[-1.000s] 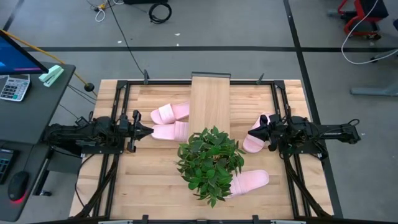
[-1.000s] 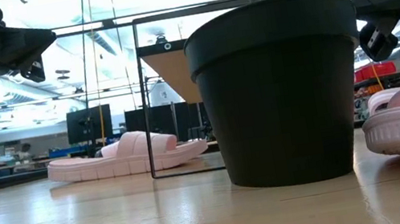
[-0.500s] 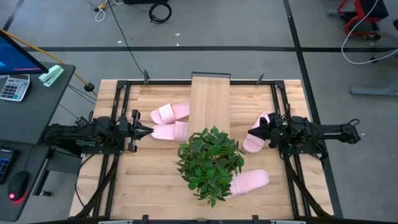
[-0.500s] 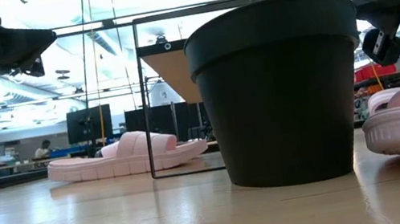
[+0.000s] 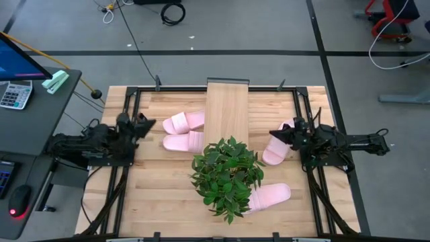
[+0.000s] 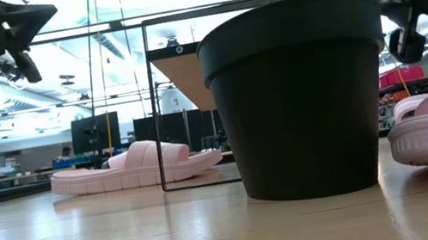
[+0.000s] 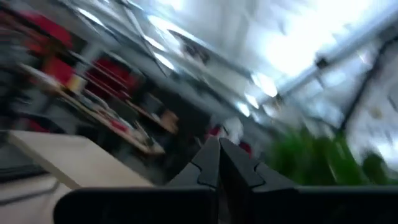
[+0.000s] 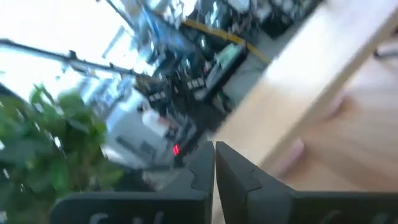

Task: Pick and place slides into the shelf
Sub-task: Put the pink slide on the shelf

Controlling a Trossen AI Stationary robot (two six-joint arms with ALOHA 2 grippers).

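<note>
Two pale pink slides [image 5: 181, 122] [image 5: 183, 141] lie sole-down side by side just left of the shelf [image 5: 226, 111], a narrow light-wood plank running from the far edge to mid-table. Another slide [image 5: 275, 154] lies right of the shelf, and one [image 5: 272, 195] lies near the front right beside the plant. My left gripper [image 5: 150, 122] is shut, tipped upward above the table's left side, short of the left pair. My right gripper [image 5: 273, 133] is shut and hovers above the right slide's far end. Both wrist views show shut fingertips [image 7: 219, 155] [image 8: 214, 158] with nothing between them.
A leafy potted plant [image 5: 227, 176] in a black pot [image 6: 297, 97] stands mid-table at the shelf's near end. Black frame rails [image 5: 131, 107] run along the table's left and right sides. A desk with a calculator [image 5: 15, 94] stands off the table's left.
My left gripper has tipped upward, rolled, and risen, its tips swinging toward the far edge. My right gripper has risen a little, its tips swinging toward the far edge. The slides, shelf and plant have not moved.
</note>
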